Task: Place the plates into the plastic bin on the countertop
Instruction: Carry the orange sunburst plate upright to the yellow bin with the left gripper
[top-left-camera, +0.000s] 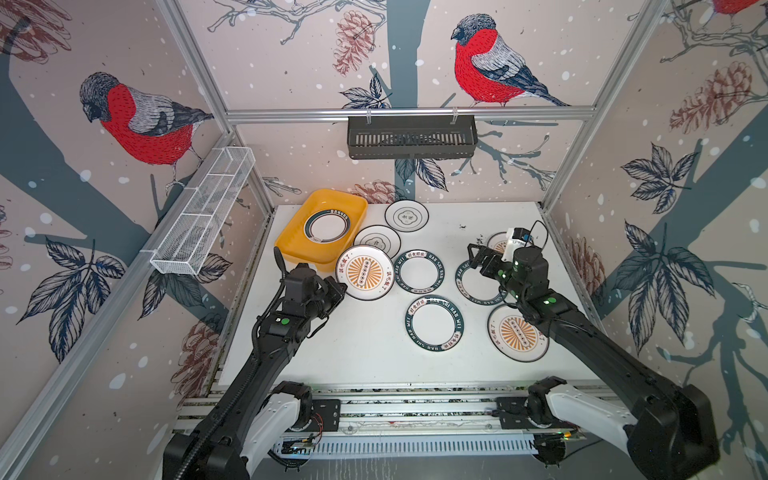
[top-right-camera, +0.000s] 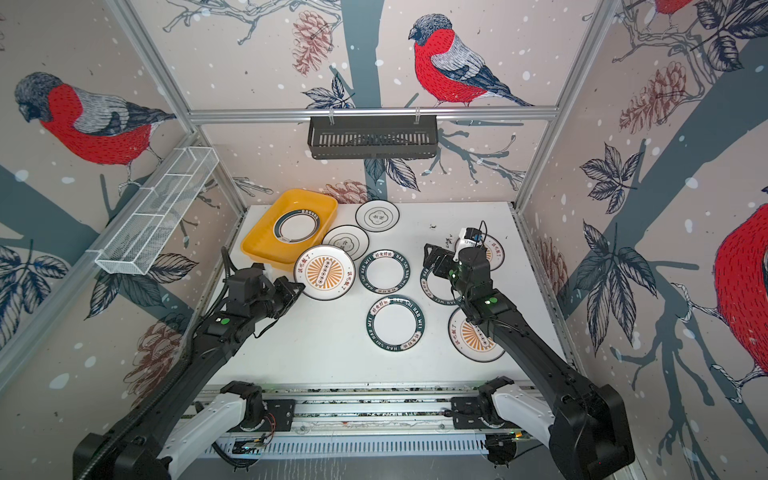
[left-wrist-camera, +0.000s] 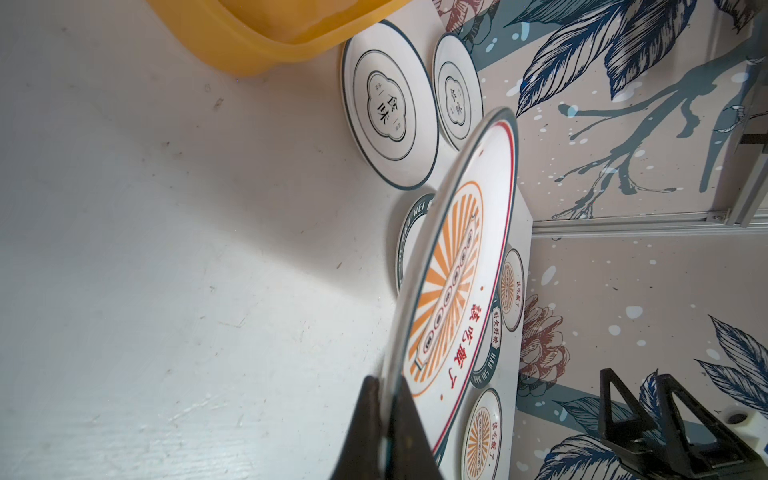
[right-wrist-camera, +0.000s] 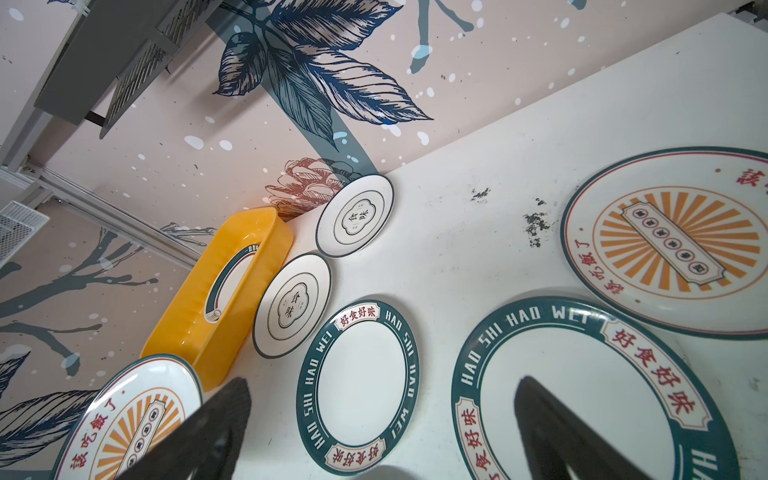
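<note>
Left claw (top-left-camera: 338, 289) (left-wrist-camera: 384, 384) is clamped narrow on the rim of a sunburst plate (top-left-camera: 365, 272) (left-wrist-camera: 453, 291). Its fingers (left-wrist-camera: 366, 419) pinch the plate's 8 o'clock edge, one on each face. The left arm rises from the 7 o'clock corner of the countertop (top-left-camera: 374, 357). Its forearm runs toward 12 and the wrist is bent so the claw points to 2 o'clock. The plate is face up and tilted. The left wrist view shows it clear of the surface, with its shadow on the countertop. In both top views its 11 o'clock edge overlaps the near corner of the plastic bin (top-left-camera: 293, 245) (top-right-camera: 258, 245).

The bin sits at 11 o'clock on the countertop, its long axis running 7 to 1 o'clock. One green-rimmed plate (top-left-camera: 327, 226) lies inside it, toward the 1 o'clock end.

Right claw (top-left-camera: 476, 259) (right-wrist-camera: 382, 384) stands wide and holds nothing. The right arm comes up from the 5 o'clock corner with its forearm toward 11. The claw points to 10 o'clock above a second green-rimmed plate (top-left-camera: 467, 286), which lies flat at 3 o'clock. Whether the fingertips touch that plate cannot be told.
</note>
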